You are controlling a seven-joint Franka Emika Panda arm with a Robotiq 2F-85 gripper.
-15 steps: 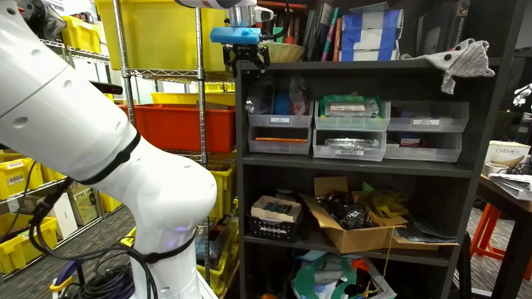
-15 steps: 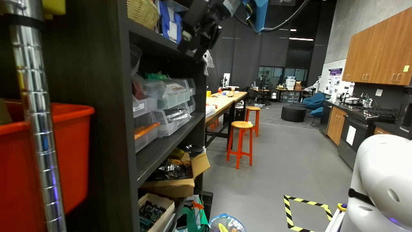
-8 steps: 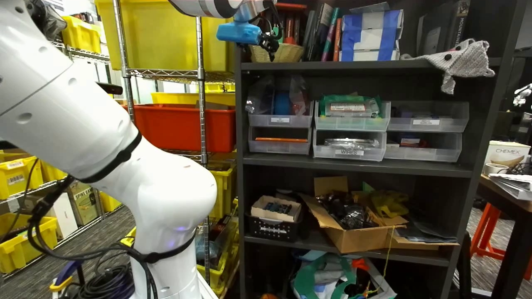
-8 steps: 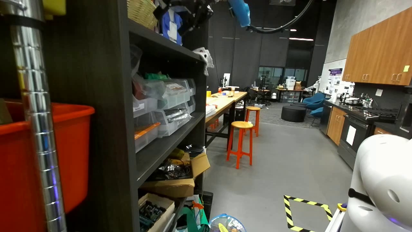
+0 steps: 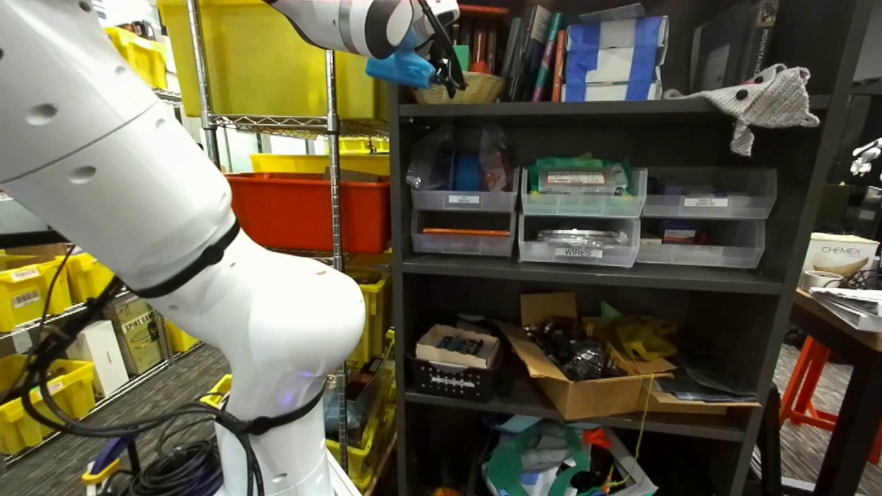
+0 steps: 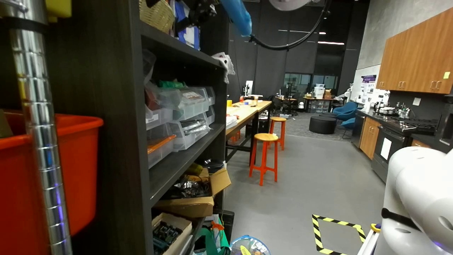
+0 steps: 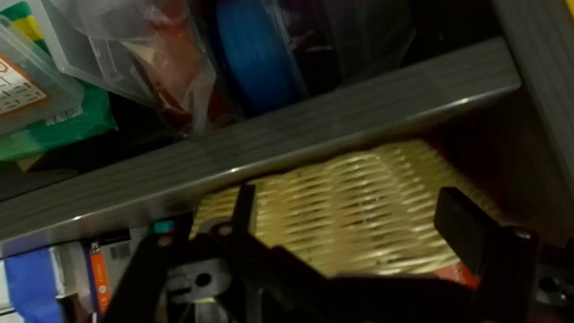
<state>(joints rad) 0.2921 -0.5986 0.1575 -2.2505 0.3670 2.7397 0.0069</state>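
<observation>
Jaws standing wide apart, wicker basket [image 7: 354, 211] showing between them at the wrist view's lower centre, contact unclear; blue spool [image 7: 255, 54] up at top centre!

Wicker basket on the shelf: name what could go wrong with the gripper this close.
The open gripper, in front of the wicker basket, might knock it askew. If it tips, the red item showing above its rim could spill. Swinging sideways, the gripper could also brush the books beside the basket.
</observation>
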